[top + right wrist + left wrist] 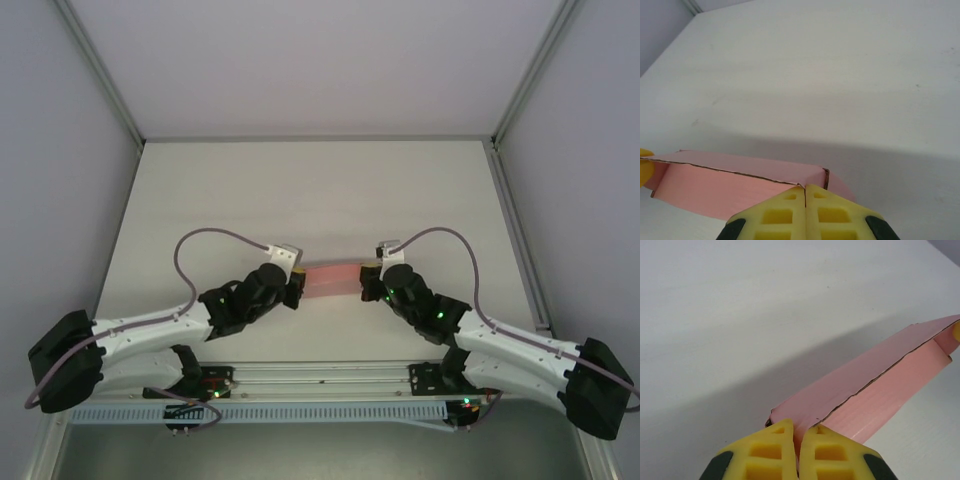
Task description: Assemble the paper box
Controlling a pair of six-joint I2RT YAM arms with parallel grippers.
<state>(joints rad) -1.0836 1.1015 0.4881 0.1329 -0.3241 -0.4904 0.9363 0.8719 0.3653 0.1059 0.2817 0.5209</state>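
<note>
Near the front edge of the table [320, 190], the two arms [150, 325] are reaching inward from their bases and meeting a little short of the table's middle. Between them the paper box [330, 280] is hanging as a long, flattened pink sleeve, running left to right, roughly parallel to that front edge.

The left gripper [296, 285] is pinching the sleeve's left end. In the left wrist view its yellow fingers [775, 450] are pressing together with only thin card between them, and the sleeve is stretching away from the tips. The right gripper [365, 282] is clamping the opposite end the same way, its fingers [835, 210] squeezing a folded corner of the card.

One long side of the sleeve is gaping slightly, showing a raw cut edge. The box is sitting clear of the surface and throwing a soft shadow [740, 390] onto the table below. Beyond it, the white table is running on to its far edge, where pale walls [300, 60] are rising.
</note>
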